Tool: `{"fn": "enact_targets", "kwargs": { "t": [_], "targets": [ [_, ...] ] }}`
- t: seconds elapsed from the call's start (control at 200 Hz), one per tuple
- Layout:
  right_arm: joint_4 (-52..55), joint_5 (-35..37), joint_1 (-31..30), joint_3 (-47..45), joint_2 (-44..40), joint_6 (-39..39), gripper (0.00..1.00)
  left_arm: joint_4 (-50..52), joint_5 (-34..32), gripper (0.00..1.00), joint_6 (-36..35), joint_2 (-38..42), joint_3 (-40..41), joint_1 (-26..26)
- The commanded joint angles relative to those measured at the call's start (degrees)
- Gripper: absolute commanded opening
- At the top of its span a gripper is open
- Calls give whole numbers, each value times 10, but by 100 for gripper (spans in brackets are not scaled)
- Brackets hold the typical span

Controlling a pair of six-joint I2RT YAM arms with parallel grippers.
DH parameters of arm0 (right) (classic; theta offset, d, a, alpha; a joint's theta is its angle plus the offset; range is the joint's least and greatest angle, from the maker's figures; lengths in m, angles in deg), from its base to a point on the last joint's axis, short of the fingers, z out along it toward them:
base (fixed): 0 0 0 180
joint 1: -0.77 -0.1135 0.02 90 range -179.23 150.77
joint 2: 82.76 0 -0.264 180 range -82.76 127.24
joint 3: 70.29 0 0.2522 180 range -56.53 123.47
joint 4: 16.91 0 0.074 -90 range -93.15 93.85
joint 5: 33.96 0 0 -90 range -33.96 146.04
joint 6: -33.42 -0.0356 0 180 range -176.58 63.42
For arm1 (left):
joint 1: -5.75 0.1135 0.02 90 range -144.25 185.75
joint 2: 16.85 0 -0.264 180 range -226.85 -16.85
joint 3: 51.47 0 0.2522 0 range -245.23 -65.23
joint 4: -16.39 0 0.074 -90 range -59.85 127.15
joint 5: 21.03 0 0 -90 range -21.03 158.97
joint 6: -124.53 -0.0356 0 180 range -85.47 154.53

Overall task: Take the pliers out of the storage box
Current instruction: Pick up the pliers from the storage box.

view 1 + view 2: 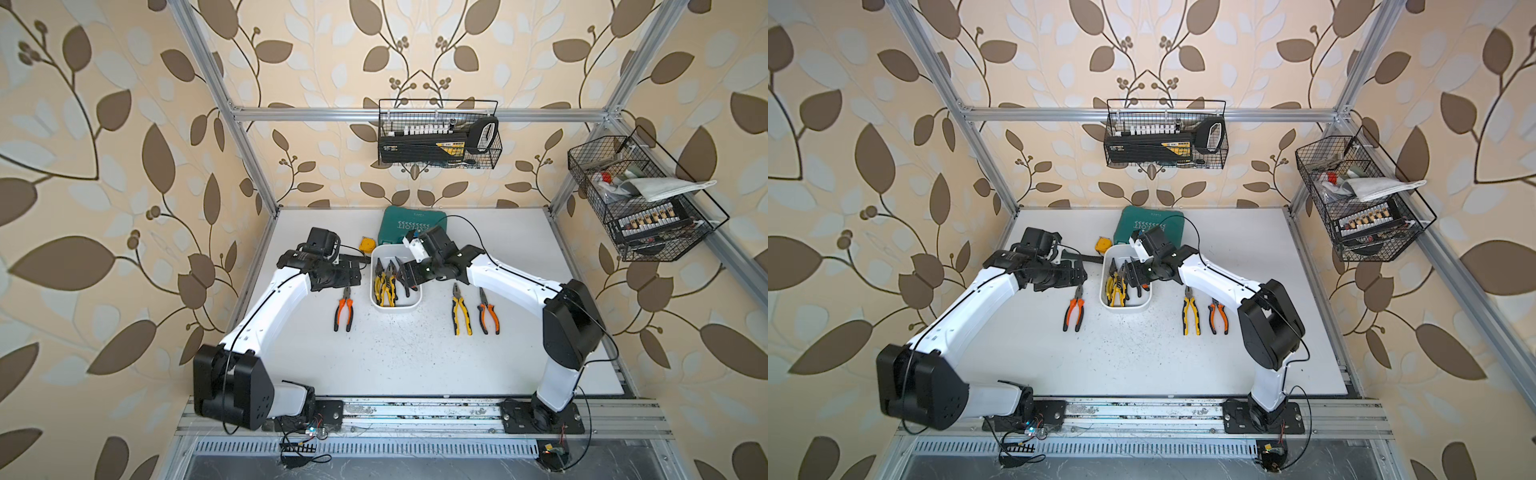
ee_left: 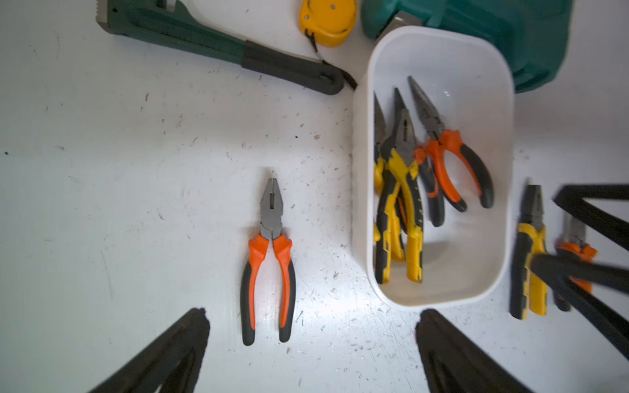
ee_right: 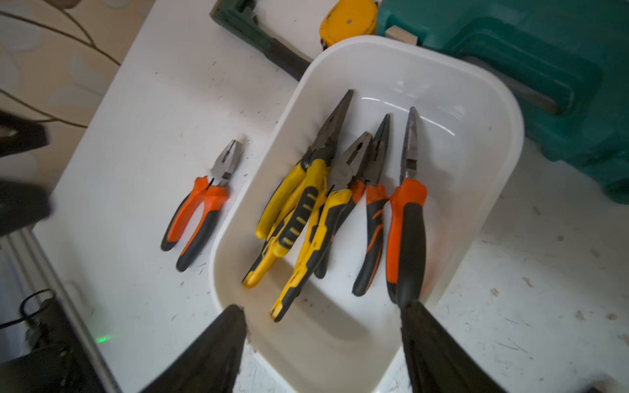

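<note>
Four pliers are seen lying in a heap inside the storage box, which is set in the middle of the table. Three more are already laid flat on the table. An orange pair lies just beside the box on the left arm's side. A yellow pair and a second orange pair lie near each other on the right arm's side. All are placed with noses to the back wall, most likely so that none is piled on another. The left gripper is held above the orange pair with its fingers spread wide, and that pair is not touched. The right gripper is held low over the near end of the box, with its fingers apart and nothing pinched. One fingertip is close to the handle end of a long-nosed orange pair; whether it is touched cannot be told. That pair is probably meant to be taken next. The handles in the heap are crossed, so a second pair may be dragged along. A teal case, a yellow tape measure and a green pipe wrench are found by the far end of the box. Two wire baskets are hung well apart from it.
</note>
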Motion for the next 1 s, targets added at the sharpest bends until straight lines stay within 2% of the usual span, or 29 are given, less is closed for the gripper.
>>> {"fn": "enact_targets", "kwargs": {
  "t": [0.0, 0.07, 0.195, 0.355, 0.575, 0.79, 0.915, 0.995],
  "targets": [
    [102, 69, -3, 82, 64, 25, 65, -63, 55, 99, -23, 67, 43, -17],
    [132, 90, -3, 130, 106, 29, 61, -93, 66, 99, -36, 111, 71, -29],
    [172, 111, -3, 203, 167, 38, 61, -121, 99, 99, -64, 158, 109, -42],
    [206, 114, 0, 283, 234, 52, 61, -120, 98, 99, -89, 187, 122, -63],
    [239, 102, 3, 363, 308, 55, 61, -117, 86, 99, -95, 195, 128, -64],
    [246, 95, 8, 384, 335, 53, 55, -118, 78, 99, -95, 196, 130, -64],
    [263, 128, 12, 397, 349, 51, 60, -119, 70, 99, -97, 198, 131, -64],
    [259, 120, 13, 394, 349, 58, 60, -120, 67, 99, -96, 197, 132, -64]
  ]
}}
